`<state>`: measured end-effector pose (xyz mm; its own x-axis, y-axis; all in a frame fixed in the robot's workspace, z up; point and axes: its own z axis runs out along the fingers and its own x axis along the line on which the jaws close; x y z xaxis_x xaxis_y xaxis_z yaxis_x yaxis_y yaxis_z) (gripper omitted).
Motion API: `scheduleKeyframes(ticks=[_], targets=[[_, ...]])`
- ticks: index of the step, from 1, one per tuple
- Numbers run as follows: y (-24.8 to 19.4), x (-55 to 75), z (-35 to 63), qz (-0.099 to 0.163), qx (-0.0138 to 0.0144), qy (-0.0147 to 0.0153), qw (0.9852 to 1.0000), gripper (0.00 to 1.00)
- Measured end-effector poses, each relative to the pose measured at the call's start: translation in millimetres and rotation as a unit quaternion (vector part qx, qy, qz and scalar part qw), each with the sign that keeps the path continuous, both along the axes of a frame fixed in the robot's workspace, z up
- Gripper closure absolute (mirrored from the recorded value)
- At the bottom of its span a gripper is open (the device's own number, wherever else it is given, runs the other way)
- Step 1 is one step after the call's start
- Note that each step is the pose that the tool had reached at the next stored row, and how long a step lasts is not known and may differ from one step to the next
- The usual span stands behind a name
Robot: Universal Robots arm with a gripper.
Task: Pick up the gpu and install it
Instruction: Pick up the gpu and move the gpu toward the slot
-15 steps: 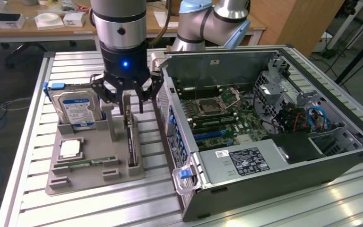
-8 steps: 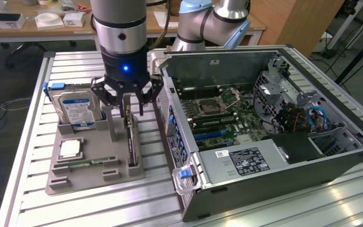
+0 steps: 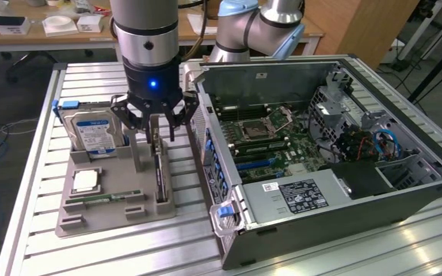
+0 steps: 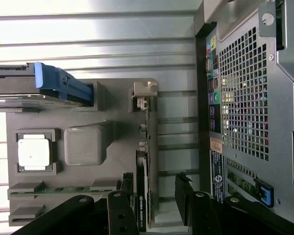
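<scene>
The gpu (image 3: pixel 159 167) stood on edge in the tray's (image 3: pixel 113 221) slot, along the edge nearest the case (image 3: pixel 305 230). My pincer (image 3: pixel 158 123) hung wide open astride it, gripping nothing. One finger seemed nearer the card, so closing unevenly could shove and jam it.

On the slatted metal table (image 3: pixel 37 172) a grey fixture tray (image 3: pixel 106 221) holds an upright blue-labelled hard drive (image 3: pixel 92 136), a processor chip (image 3: pixel 87 181) and a memory stick (image 3: pixel 102 199), just beside an open computer case (image 3: pixel 344 230) with its motherboard (image 3: pixel 263 135) exposed.
</scene>
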<state>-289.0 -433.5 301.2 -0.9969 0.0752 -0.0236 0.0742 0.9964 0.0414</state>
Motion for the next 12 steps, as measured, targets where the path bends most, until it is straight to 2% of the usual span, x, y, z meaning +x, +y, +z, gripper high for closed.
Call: scheduleKeyframes(ticks=[12], targets=[[0.0, 0.0, -9.4, 0.000, 0.0000, 0.0000, 1.0000, 0.53]])
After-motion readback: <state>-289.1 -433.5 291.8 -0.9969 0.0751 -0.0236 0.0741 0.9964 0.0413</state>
